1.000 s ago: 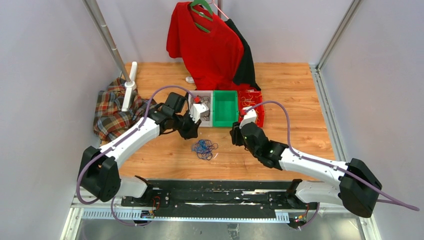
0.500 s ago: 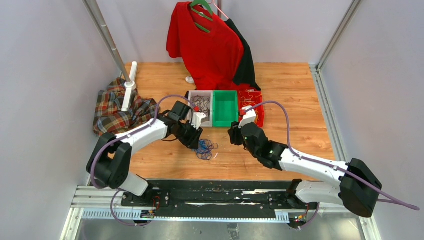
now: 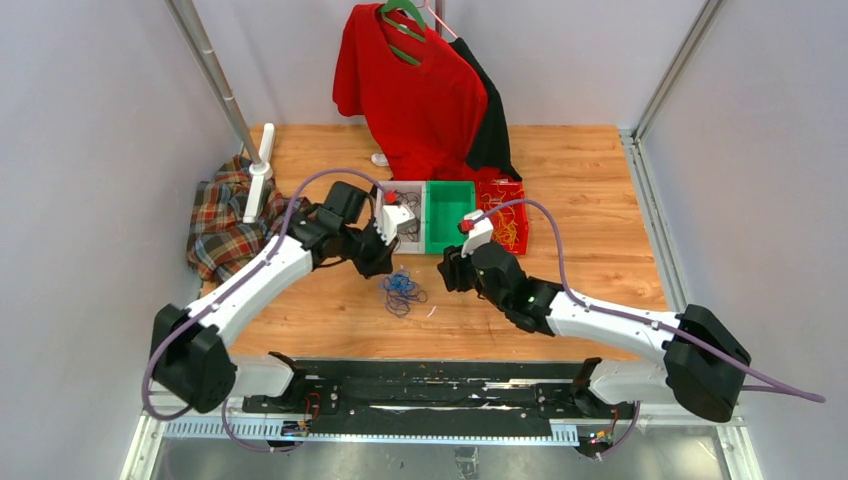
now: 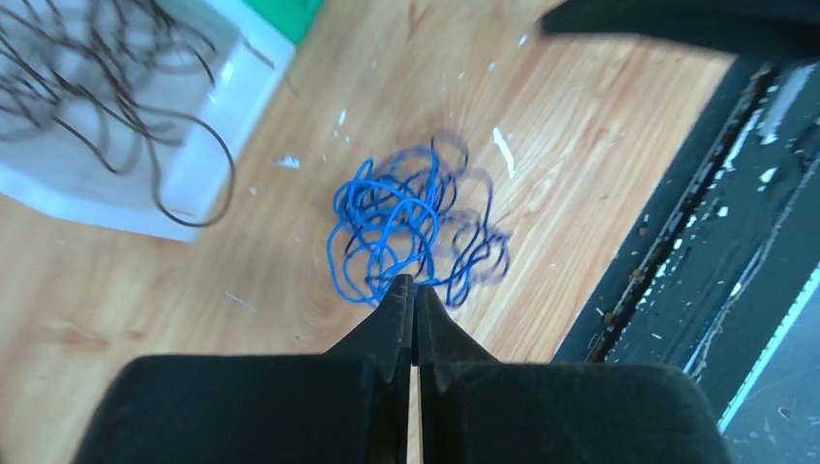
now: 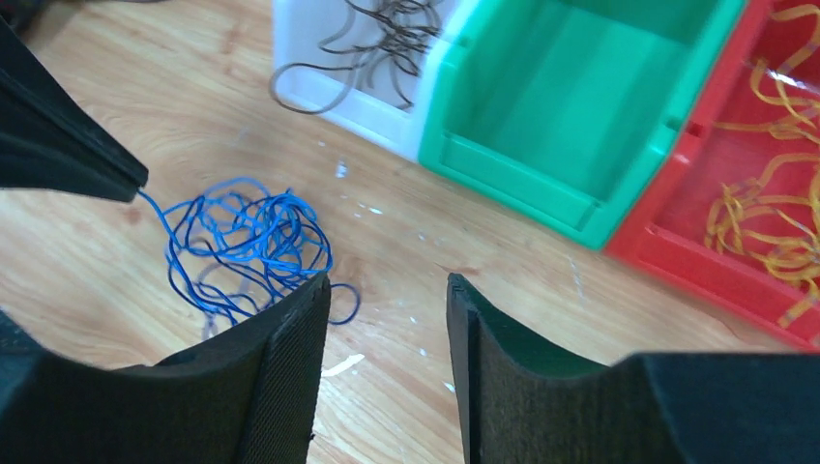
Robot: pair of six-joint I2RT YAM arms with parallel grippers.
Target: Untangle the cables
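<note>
A tangle of thin blue cable (image 3: 402, 291) lies on the wooden table in front of the bins; it also shows in the left wrist view (image 4: 406, 227) and the right wrist view (image 5: 247, 246). My left gripper (image 3: 384, 266) (image 4: 414, 283) is shut, pinching one blue strand at the tangle's left edge; that strand runs taut from its tip in the right wrist view. My right gripper (image 3: 446, 272) (image 5: 387, 285) is open and empty, just right of the tangle. Black cables (image 3: 405, 212) (image 5: 387, 29) lie in the white bin. Yellow cables (image 3: 506, 226) (image 5: 774, 222) lie in the red bin.
Three bins stand in a row behind the tangle: white (image 3: 392, 192), green (image 3: 450, 216) and red (image 3: 516, 192). A plaid cloth (image 3: 225, 225) and a white stand (image 3: 258, 180) lie at the left. A red shirt (image 3: 415, 90) hangs at the back. A black rail (image 3: 420, 385) runs along the near edge.
My left gripper dipped to the blue tangle, closed on a strand and drew back up and left. The tangle shifted slightly left. My right gripper moved left toward the tangle.
</note>
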